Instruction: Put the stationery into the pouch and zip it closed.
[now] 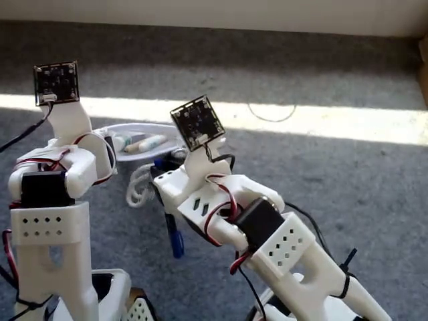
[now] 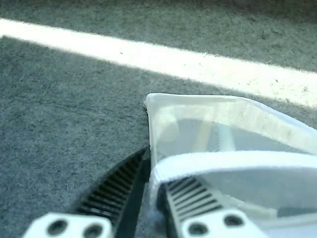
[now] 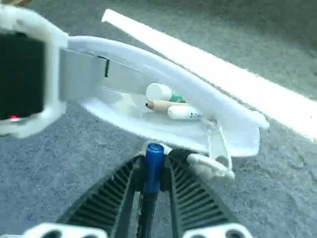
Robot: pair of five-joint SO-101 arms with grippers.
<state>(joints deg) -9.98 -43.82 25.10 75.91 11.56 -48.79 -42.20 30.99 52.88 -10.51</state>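
Observation:
The white translucent pouch [image 1: 144, 134] lies open on the grey carpet, with a white-capped marker [image 3: 161, 92], a wooden pencil [image 3: 166, 104] and a white pen [image 3: 184, 113] inside. My left gripper [image 2: 152, 166] is shut on the pouch's rim [image 2: 208, 161] at one end and holds it up. My right gripper [image 3: 153, 161] is shut on a blue pen [image 3: 153, 166], whose cap end sits just short of the pouch's open mouth [image 3: 163, 126]. In the high view the blue pen [image 1: 175, 239] sticks out behind the right arm.
Grey carpet [image 1: 321, 174] surrounds the pouch, crossed by a bright strip of sunlight [image 1: 321, 124]. A white cord [image 1: 137, 187] lies by the pouch. The left arm's body [image 3: 25, 74] stands close beside the pouch's far end.

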